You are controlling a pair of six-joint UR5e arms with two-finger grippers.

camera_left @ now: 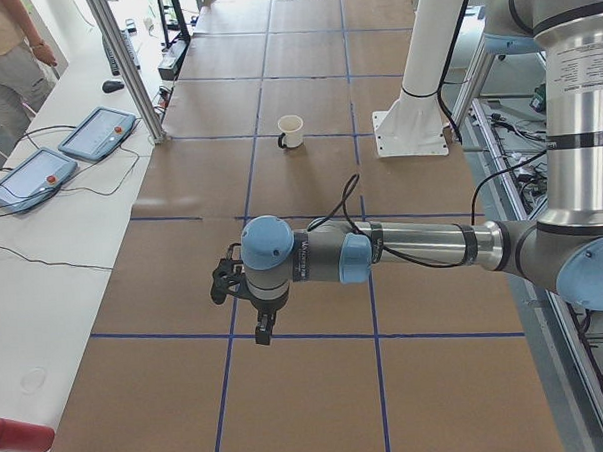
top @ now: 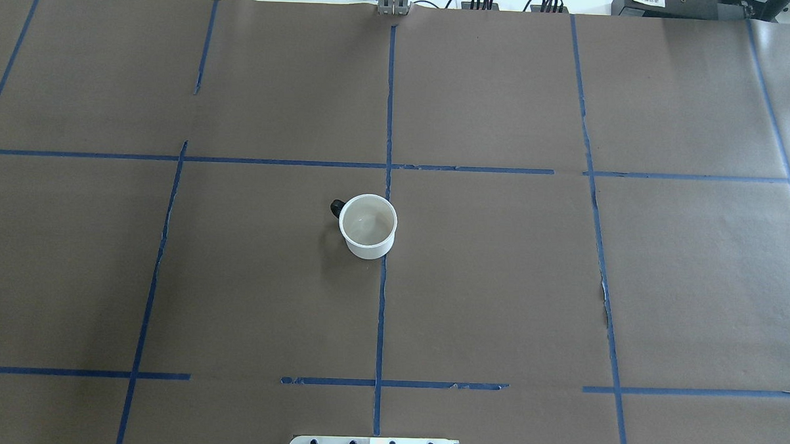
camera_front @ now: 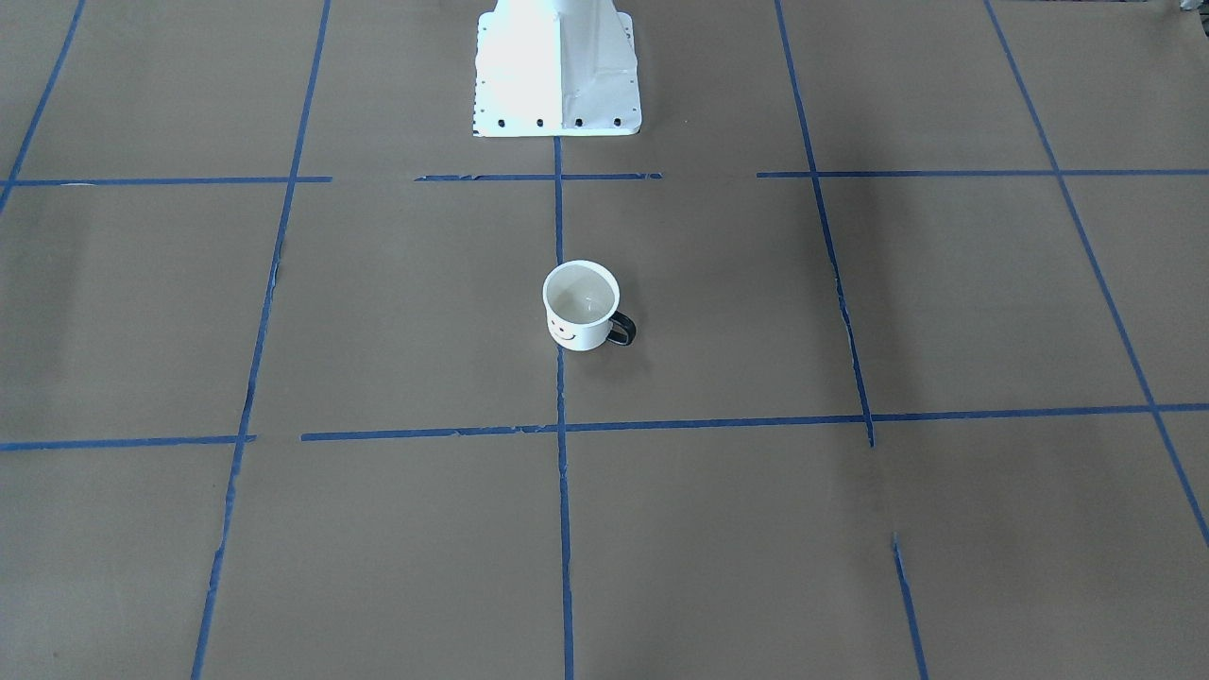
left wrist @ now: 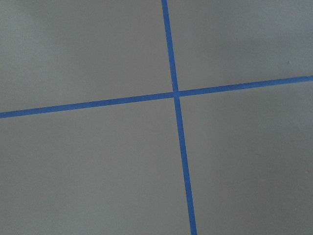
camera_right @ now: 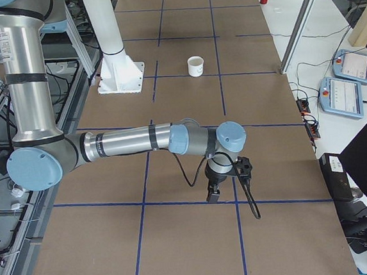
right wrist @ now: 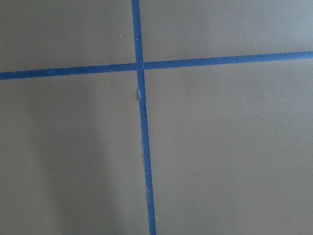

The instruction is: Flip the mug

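Mug (camera_front: 581, 310) upright on centre tape line (camera_front: 559, 217), handle toward my left; left gripper (camera_left: 262, 331) and right gripper (camera_right: 212, 195) far off, apparently empty; I cannot tell their opening.

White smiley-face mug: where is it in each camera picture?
Front-facing: small white mug with dark loop handle, centre.
Overhead: mug, centre.
Exterior left: mug, upper middle.
Exterior right: mug, upper middle.
Wrist views: not shown.
Landmark: white robot base plate, near it.

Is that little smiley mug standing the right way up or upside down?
Upright: the mug has its open mouth facing up, its pale inside showing, and the smiley reads right way up.
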